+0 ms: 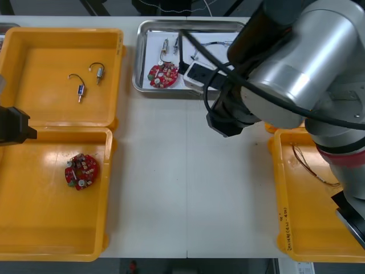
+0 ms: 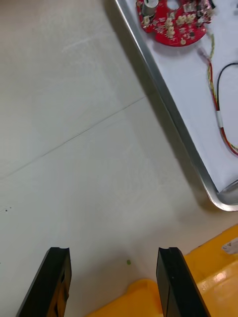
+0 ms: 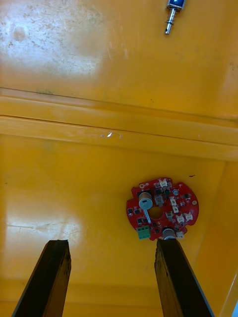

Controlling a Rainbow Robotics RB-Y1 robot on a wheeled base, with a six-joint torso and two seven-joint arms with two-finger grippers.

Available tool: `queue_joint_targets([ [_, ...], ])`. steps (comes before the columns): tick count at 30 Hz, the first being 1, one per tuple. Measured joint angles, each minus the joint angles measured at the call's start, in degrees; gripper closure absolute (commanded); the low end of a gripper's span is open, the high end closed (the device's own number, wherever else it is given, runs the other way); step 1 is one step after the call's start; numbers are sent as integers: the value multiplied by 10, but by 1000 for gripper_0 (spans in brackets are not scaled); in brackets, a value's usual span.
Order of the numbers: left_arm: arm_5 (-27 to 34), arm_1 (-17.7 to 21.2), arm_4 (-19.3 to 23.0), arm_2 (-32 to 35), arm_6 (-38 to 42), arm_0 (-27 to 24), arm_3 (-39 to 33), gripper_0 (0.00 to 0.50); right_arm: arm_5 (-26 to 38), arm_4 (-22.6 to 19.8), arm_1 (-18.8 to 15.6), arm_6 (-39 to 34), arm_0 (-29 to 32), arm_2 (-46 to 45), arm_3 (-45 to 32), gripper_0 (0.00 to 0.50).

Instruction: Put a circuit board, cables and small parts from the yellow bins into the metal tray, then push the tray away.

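Two black fingers of the right gripper (image 2: 113, 252) stood apart, holding nothing, over the table (image 2: 74, 148) just off the near rim of the metal tray (image 2: 168, 106). From it the tray lay at eleven o'clock, carrying a circuit board (image 2: 173, 22), a red and yellow cable (image 2: 216, 106), a black cable (image 2: 219, 79) and small metal parts (image 1: 165, 47). The push looked already done: the tray was at the table's far edge. The left gripper (image 3: 112, 243), also open, hung at nine o'clock over a yellow bin (image 3: 74, 188) holding a second board (image 3: 162, 208).
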Motion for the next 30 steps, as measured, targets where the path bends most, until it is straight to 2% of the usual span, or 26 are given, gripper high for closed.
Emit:
queue_joint_targets([
  [3, 0, 0, 0, 0, 0, 0, 0, 0, 0, -38, -8, -34, 34, -44, -32, 0],
  [8, 0, 0, 0, 0, 0, 0, 0, 0, 0, -93, -42, -156, 92, -109, -67, 0],
  [16, 0, 0, 0, 0, 0, 0, 0, 0, 0, -166, -76, -191, 149, -257, -90, 0],
  [24, 0, 0, 0, 0, 0, 0, 0, 0, 0, -175, -118, -203, 226, -374, -93, 0],
  [30, 0, 0, 0, 0, 0, 0, 0, 0, 0, -170, -134, -203, 281, -435, -93, 0],
])
